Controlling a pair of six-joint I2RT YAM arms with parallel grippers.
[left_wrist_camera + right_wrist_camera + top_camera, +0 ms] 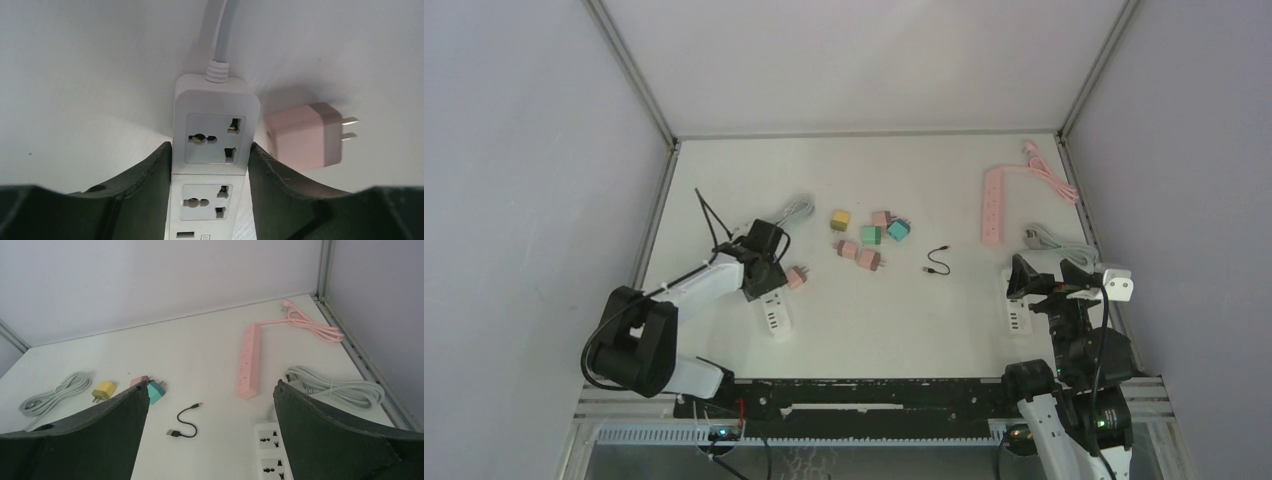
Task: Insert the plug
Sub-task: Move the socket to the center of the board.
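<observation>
L gripper clamped on white strip, pink plug just beside strip; R gripper wide open.

A pink power strip lies at the far right of the counter, its pink cord looped beside it. A short black cable lies nearer the middle. A yellow charger and a teal charger sit to its left.

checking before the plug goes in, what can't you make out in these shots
- Left wrist view: white power strip runs off the bottom edge; whether the left tool actually clamps it is unclear.
- Right wrist view: second white strip is cut by the bottom edge and a finger of the right tool.
- Top view: coloured adapters are too small to read prongs.
</observation>
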